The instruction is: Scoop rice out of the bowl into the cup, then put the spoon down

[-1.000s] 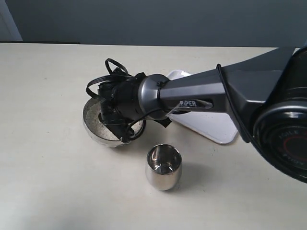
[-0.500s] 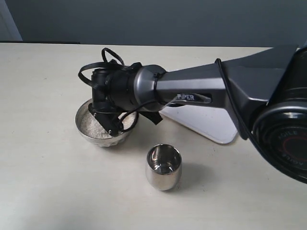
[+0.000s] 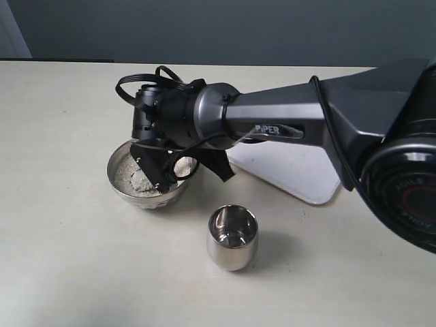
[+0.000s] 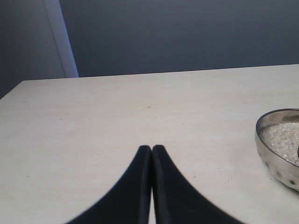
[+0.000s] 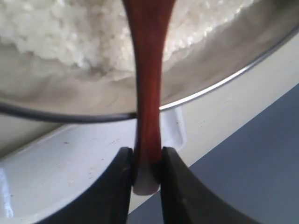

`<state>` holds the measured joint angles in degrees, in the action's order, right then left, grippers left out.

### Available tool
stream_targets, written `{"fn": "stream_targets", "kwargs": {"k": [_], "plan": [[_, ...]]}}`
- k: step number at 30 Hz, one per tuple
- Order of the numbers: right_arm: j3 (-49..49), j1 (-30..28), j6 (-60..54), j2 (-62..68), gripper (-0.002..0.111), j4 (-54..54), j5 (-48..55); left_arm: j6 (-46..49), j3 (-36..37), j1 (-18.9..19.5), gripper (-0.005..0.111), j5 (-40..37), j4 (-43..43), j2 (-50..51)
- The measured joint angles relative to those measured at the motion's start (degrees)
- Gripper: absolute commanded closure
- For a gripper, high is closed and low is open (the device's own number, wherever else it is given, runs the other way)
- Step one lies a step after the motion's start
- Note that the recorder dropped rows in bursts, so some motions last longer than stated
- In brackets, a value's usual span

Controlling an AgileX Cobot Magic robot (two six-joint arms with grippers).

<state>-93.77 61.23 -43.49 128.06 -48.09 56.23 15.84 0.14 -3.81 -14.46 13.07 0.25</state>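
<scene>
Seemingly a robotics lab: robot arm over plain beige table, grey wall.

The bowl is polished silver metal, mirror-bright, with a dimpled outer wall. The rice inside it is a matt, grainy off-white mass. The spoon over the bowl is glossy reddish-brown wood. The cup near the bowl is smooth, shiny steel. The table looks matt and pale; the tray beside the bowl is smooth white.

The shiny silver bowl holds pale, lumpy rice. The reddish-brown wooden spoon crosses its rim and reaches into the grains. The small steel cup stands upright nearby.
</scene>
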Motion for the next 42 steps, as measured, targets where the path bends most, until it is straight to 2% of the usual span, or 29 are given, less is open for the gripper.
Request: {"fn": "stream_targets", "kwargs": {"k": [28,42], "plan": [[-0.2,-2.0,0.0,0.0,0.108,0.9,5.4,0.0,0.0,0.0,0.106,0.0,0.0,0.0],[-6.7,-2.1,-1.4,0.0,0.108,5.7,7.3,0.0,0.0,0.0,0.106,0.0,0.0,0.0]]}}
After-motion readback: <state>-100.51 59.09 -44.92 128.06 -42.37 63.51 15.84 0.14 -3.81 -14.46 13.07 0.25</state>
